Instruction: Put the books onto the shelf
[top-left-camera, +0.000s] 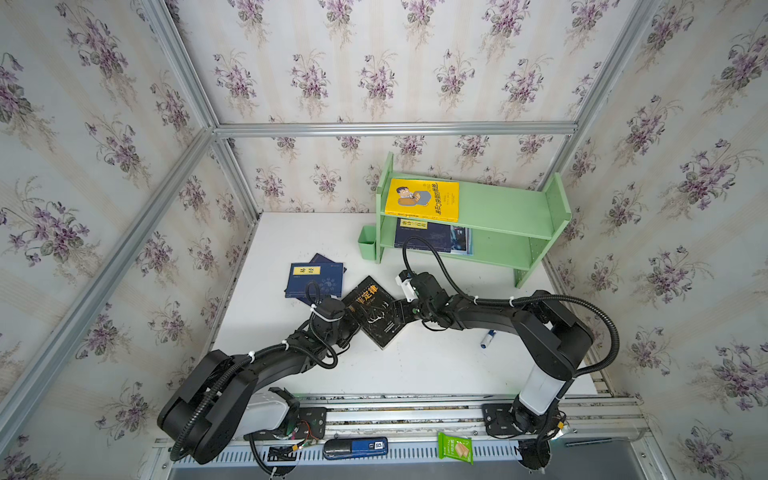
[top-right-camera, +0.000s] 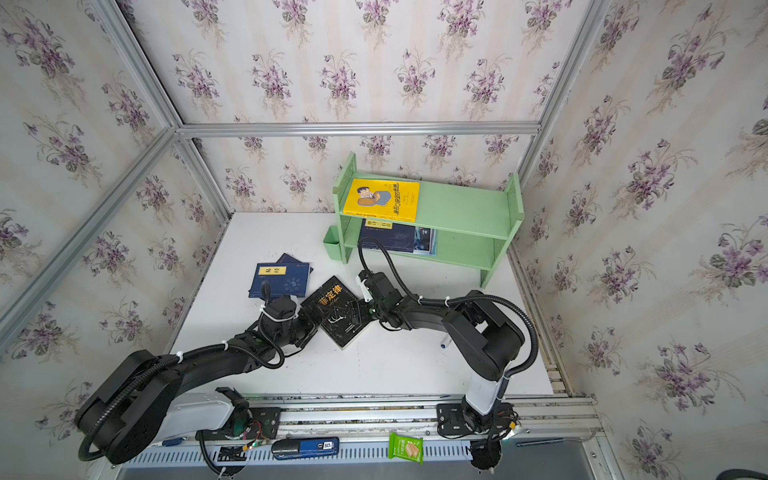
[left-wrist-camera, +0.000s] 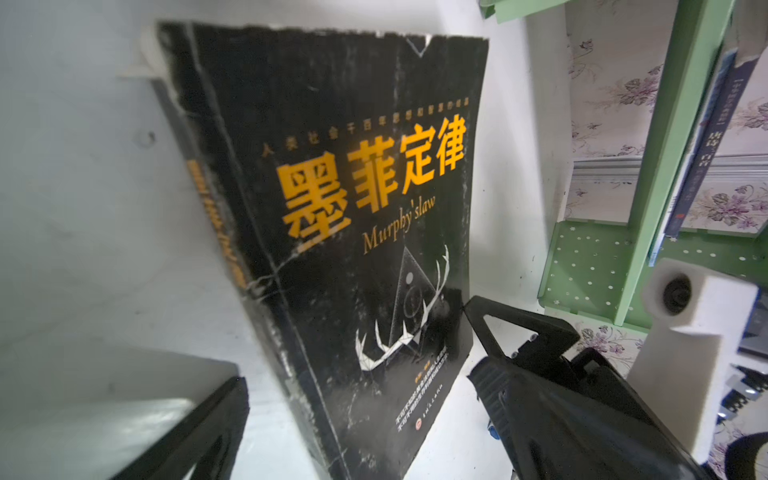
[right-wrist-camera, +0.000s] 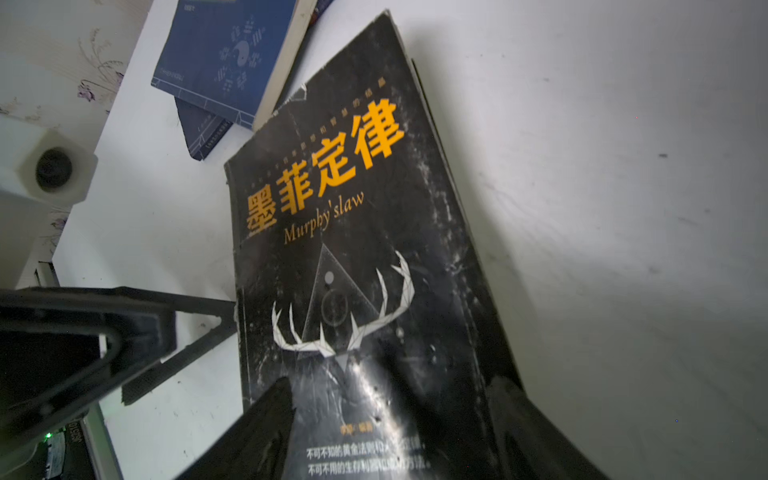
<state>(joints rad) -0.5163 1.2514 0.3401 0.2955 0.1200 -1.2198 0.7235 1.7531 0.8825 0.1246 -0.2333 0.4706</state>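
Three books lie on the worktop (top-left-camera: 415, 365): two overlapped navy books (top-left-camera: 316, 279) at the left and, just beside them, the black book (top-left-camera: 374, 309), flat and turned cornerwise. If the black book is shoved leftward, the navy books are likely to be nudged along; if it is pressed only at its edges, the worn cover may be buckled or the book spun rather than raised, since no finger is seen beneath it. The left tool (top-left-camera: 351, 328) is spread fully wide and nothing is held; in the right wrist view one fingertip (right-wrist-camera: 199, 301) is set at the spine edge. The right tool (top-left-camera: 401, 311) is opened partway over the opposite corner with nothing gripped; whether its pads press the cover cannot be told. Further right, the shelf (top-left-camera: 511, 208) carries the yellow book (top-left-camera: 422, 199) on its upper tier, and a low carry could be caught on the front edge.
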